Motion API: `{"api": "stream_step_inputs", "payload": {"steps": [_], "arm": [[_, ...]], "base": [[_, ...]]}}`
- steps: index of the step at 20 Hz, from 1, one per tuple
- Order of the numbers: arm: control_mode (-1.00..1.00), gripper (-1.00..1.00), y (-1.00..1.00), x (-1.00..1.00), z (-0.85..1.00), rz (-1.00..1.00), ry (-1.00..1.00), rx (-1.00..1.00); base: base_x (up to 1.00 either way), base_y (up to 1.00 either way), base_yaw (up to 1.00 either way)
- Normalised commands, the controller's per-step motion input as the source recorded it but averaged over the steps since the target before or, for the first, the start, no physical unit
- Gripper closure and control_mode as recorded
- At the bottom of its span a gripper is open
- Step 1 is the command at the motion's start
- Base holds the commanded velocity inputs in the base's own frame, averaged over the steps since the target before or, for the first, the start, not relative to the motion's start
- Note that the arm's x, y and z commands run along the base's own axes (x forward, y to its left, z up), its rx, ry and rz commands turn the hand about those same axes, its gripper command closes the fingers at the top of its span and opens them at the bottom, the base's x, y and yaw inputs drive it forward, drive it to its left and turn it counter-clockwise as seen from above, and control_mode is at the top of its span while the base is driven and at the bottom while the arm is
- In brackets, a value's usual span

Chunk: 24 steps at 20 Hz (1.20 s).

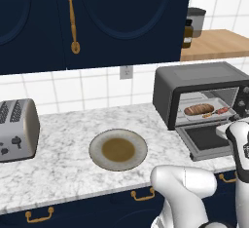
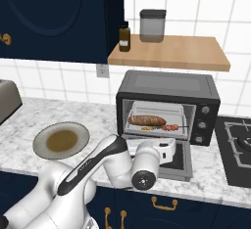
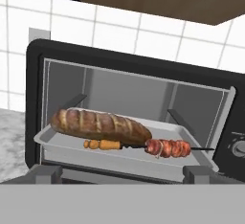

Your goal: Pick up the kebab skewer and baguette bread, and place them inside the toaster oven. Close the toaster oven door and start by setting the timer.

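Observation:
The dark grey toaster oven [image 1: 202, 83] [image 2: 169, 88] [image 3: 33, 98] stands on the counter with its door [image 1: 206, 142] [image 2: 182, 167] dropped flat. On the tray inside, the baguette bread [image 1: 198, 109] [image 2: 146, 120] [image 3: 98, 125] lies at the back. The kebab skewer [image 1: 216, 112] [image 2: 169, 127] [image 3: 162, 147] lies just in front of it. My gripper [image 2: 168, 148] [image 3: 122, 174] hovers over the lowered door, facing the cavity. It is open and holds nothing. Its fingertips [image 3: 45, 173] stand wide apart. The oven's knobs [image 2: 201, 124] run down its right side.
An empty brown-centred plate [image 1: 118, 149] [image 2: 61, 140] sits left of the oven, and a silver two-slot toaster [image 1: 17, 129] stands further left. A gas hob [image 2: 238, 145] lies right of the oven. A wooden shelf [image 2: 169, 52] above carries a bottle and a canister.

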Motion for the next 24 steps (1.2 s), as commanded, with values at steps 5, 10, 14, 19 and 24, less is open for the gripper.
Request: {"api": "stream_step_inputs", "payload": {"steps": [5,10,14,19,24], "arm": [[-1.0,-1.0,0.0,0.06,0.0,0.0,0.0,-0.01],[-1.0,-1.0,0.02,0.0,-0.03,0.0,0.0,0.0],[-1.0,-1.0,0.01,0.01,-0.01,0.0,0.0,0.01],[-1.0,-1.0,0.0,0.0,-0.03,0.0,0.0,0.05],[-1.0,-1.0,0.01,0.04,-0.01,0.0,0.0,0.04]], "base": [[0.0,0.0,0.0],[0.0,0.0,0.0],[0.0,0.0,0.0],[0.0,0.0,0.0],[0.0,0.0,0.0]]}}
